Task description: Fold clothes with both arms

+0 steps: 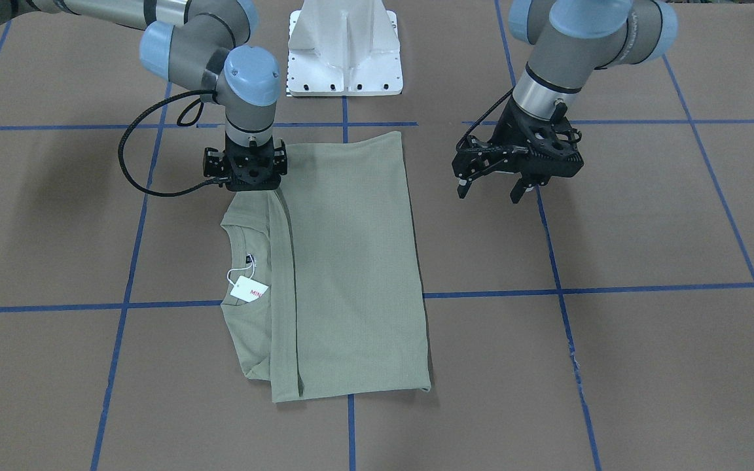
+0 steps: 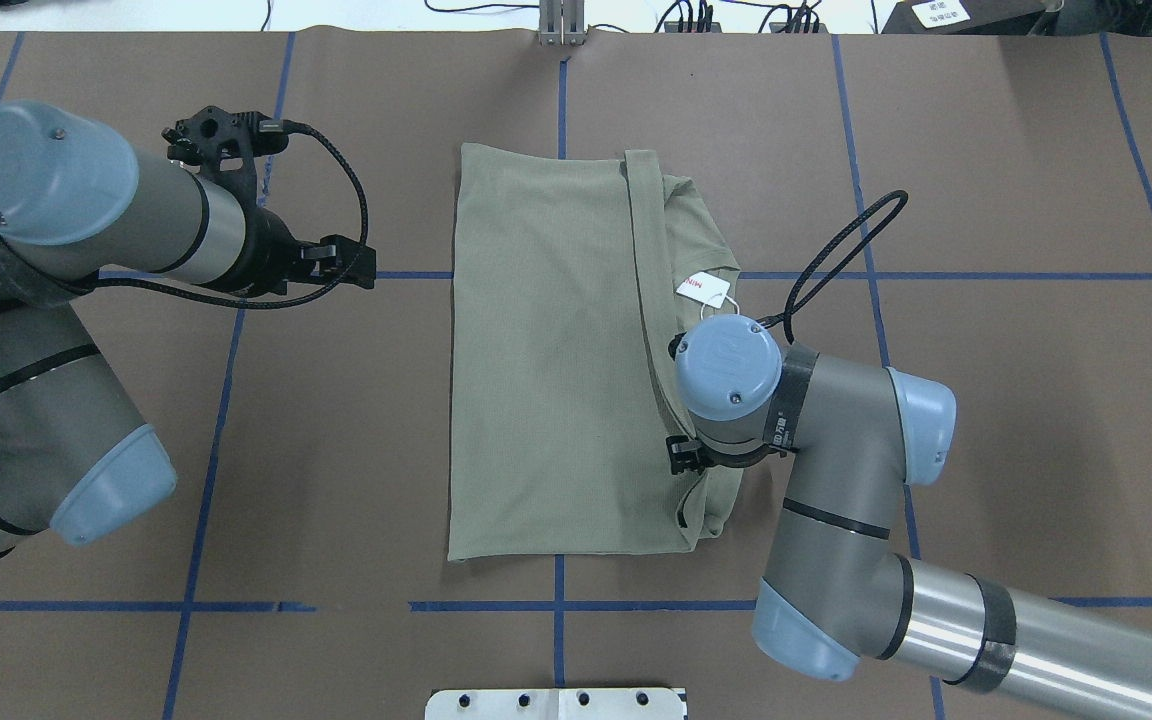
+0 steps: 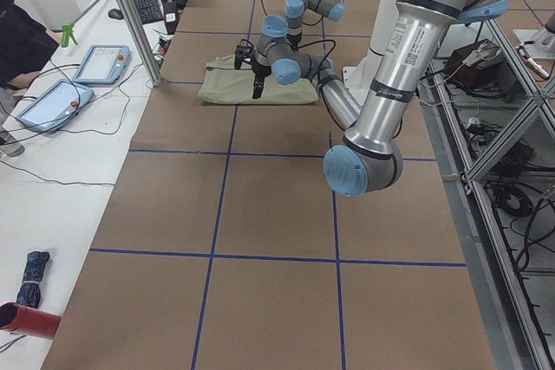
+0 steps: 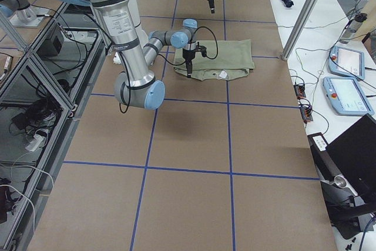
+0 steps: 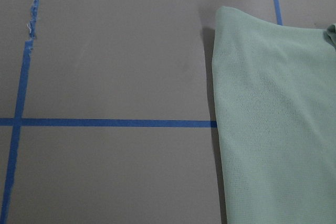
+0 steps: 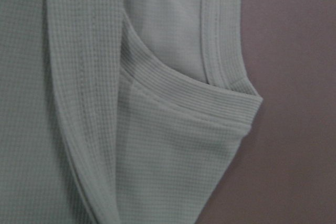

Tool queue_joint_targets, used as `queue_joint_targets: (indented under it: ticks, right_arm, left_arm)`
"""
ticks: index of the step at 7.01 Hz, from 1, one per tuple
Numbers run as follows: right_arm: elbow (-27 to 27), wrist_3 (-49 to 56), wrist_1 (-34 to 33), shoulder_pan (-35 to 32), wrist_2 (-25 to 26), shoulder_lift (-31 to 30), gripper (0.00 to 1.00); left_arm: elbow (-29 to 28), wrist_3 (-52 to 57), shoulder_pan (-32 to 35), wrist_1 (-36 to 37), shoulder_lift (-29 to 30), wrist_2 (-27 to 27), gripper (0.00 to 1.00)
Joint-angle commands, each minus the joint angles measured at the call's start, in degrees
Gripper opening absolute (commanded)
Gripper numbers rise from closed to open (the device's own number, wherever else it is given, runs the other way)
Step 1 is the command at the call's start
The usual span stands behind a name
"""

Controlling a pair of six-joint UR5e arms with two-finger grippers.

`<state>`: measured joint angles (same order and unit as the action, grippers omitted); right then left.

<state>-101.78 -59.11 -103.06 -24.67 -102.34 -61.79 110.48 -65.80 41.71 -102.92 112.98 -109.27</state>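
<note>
We see the shirt [image 1: 351, 261] lying flat in the middle of the surface [image 1: 645, 216], folded into a tall rectangle, with a narrow band of cloth laid along its length beside the collar [image 1: 236, 229]. The collar and the white tag [image 1: 249, 289] point toward the robot's right side, and the straight, smooth edge points toward its left. We judge that the side folds are done and that what remains is to fold the rectangle shorter.

The right hand [image 1: 251, 186] points straight down at the shoulder corner that lies nearest to the robot, just beside the collar. Its wrist camera shows only the ribbed collar and the folded shoulder from very close, without fingers, so we cannot tell if this hand is spread, clenched or pinching the cloth. We think it is moving the loose upper band outward there, while the layers beneath stay put.

The left hand [image 1: 489, 193] hangs above the bare surface, apart from the smooth edge of the shirt, and its fingers are spread and grasp nothing. Its camera looks at this edge and at a blue line [image 5: 105, 123]. In our judgement it waits for the matching corner, so that both hands lift together and the cloth does not twist
</note>
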Motion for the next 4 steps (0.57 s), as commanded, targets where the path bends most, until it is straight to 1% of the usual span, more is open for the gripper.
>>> queue_joint_targets:
  ticks: [1,4]
  right_arm:
    - [-4.9,1.5,0.0,-0.5,0.6,-6.5,1.00]
    - [-5.6,1.7,0.3,-2.1,0.0,-5.9,1.00]
  left_arm:
    - [0.0,-0.1,-0.3,0.0,0.1,0.0,1.00]
    - [0.3,0.1,-0.3,0.1,0.3,-0.1,1.00]
